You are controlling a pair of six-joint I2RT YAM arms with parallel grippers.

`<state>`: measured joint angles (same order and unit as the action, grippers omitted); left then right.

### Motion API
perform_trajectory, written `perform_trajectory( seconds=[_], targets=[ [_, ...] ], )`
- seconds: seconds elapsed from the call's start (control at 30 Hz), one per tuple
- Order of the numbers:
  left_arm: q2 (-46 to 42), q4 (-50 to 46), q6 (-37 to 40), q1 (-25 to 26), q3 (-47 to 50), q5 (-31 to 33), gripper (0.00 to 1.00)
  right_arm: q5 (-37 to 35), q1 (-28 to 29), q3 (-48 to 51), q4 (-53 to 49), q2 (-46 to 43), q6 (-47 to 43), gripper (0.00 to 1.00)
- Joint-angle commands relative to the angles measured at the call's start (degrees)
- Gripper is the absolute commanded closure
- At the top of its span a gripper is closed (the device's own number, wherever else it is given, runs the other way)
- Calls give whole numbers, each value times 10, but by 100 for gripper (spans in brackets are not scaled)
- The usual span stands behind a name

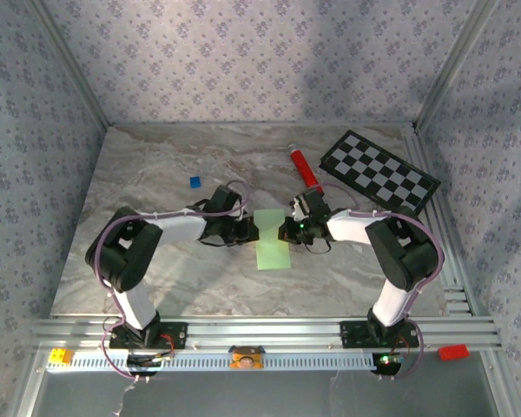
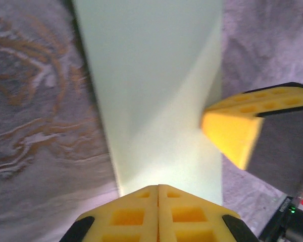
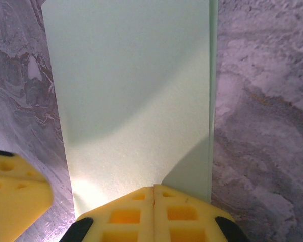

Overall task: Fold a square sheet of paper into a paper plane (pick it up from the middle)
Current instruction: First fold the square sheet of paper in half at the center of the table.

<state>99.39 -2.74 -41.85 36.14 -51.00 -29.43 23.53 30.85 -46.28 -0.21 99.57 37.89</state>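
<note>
The pale green sheet of paper [image 1: 273, 241] lies flat on the marble table [image 1: 156, 174] as a narrow folded rectangle, its long side running away from the arms. My left gripper [image 1: 250, 231] is shut, its joined yellow tips [image 2: 158, 187] over the paper's [image 2: 156, 91] left edge. My right gripper [image 1: 286, 231] is shut too, tips [image 3: 153, 187] over the paper's [image 3: 136, 91] right edge, where a second layer peeks out. I cannot tell whether either pair of jaws pinches paper. Each wrist view also catches the other gripper's yellow finger [image 2: 232, 133] [image 3: 15, 186].
A red tube [image 1: 304, 169] lies behind the right gripper, with a black-and-white checkerboard [image 1: 379, 172] at the back right. A tiny blue square [image 1: 194, 182] sits at the back left. Patterned walls enclose the table; a metal rail [image 1: 260, 334] runs along the front.
</note>
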Motion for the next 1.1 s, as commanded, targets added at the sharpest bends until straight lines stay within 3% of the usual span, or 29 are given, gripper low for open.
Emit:
perform_trajectory(
  seconds=[0.0, 0.1, 0.37, 0.47, 0.53, 0.83, 1.07],
  targets=[
    [-17, -13, 7, 6, -16, -38, 93, -65, 7, 35, -134, 43, -6, 100],
    [-1, 0, 2, 13, -12, -66, 93, -65, 7, 35, -132, 40, -5, 100],
    [49, 39, -11, 20, 43, -39, 96, -72, 10, 27, -143, 45, -7, 100],
    [30, 28, -12, 24, 73, 26, 96, -74, 10, 28, -148, 42, -6, 100],
    [20, 21, -9, 23, 74, 33, 96, -77, 10, 30, -148, 35, -5, 100],
    [-30, -52, 4, 43, 12, 0, 92, -79, 12, 21, -156, 29, -5, 100],
    [-10, 16, -31, 70, 38, -64, 92, -67, 13, 22, -151, 22, -13, 100]
  ],
)
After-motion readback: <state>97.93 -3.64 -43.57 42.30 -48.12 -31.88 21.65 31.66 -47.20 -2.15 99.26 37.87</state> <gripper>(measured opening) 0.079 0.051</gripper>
